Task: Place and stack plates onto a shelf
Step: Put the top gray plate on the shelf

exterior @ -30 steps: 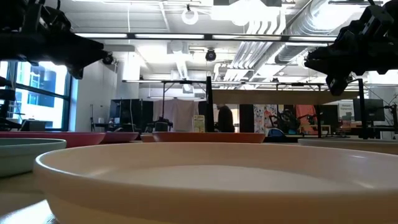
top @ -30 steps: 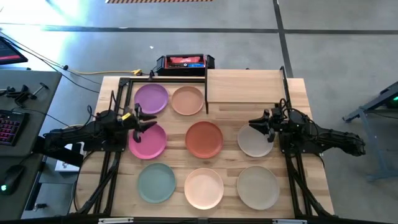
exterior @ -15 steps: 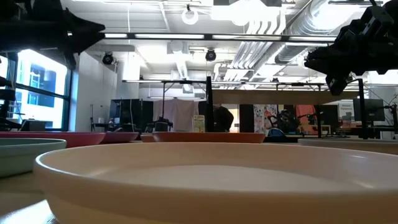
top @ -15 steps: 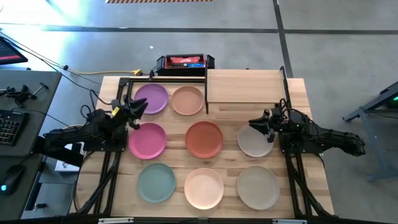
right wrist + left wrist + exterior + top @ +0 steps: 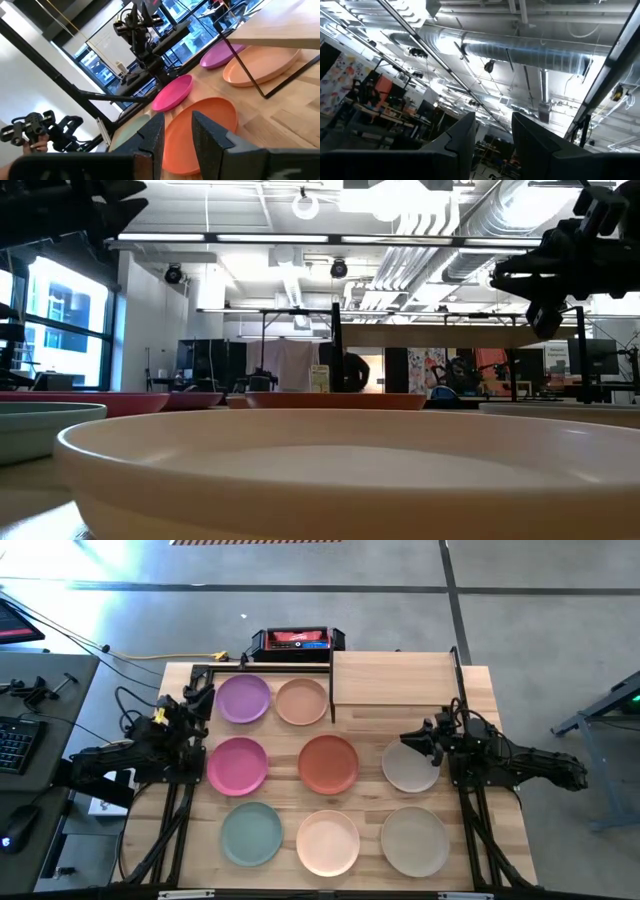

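Several round plates lie flat on the slatted tabletop: purple (image 5: 243,698) and tan (image 5: 302,701) at the far side, pink (image 5: 237,765), terracotta (image 5: 328,763) and grey (image 5: 410,766) in the middle, teal (image 5: 251,833), peach (image 5: 327,841) and beige (image 5: 414,840) near the front. The shelf (image 5: 393,678) stands at the far right with a bare top. My left gripper (image 5: 199,693) is open at the table's left edge, beside the purple plate, tipped up toward the ceiling (image 5: 492,140). My right gripper (image 5: 408,739) is open and level above the grey plate's far left rim (image 5: 177,132).
A black and red box (image 5: 292,641) sits just beyond the table's far edge. One of the shelf's black posts (image 5: 331,690) stands next to the tan plate. Bare wood (image 5: 410,712) lies between the shelf and the middle row.
My left gripper has swung away from above the pink plate toward the table's far left and has tipped upward; it now points at the ceiling. My right gripper has rolled slightly where it stands. The plates have not moved.
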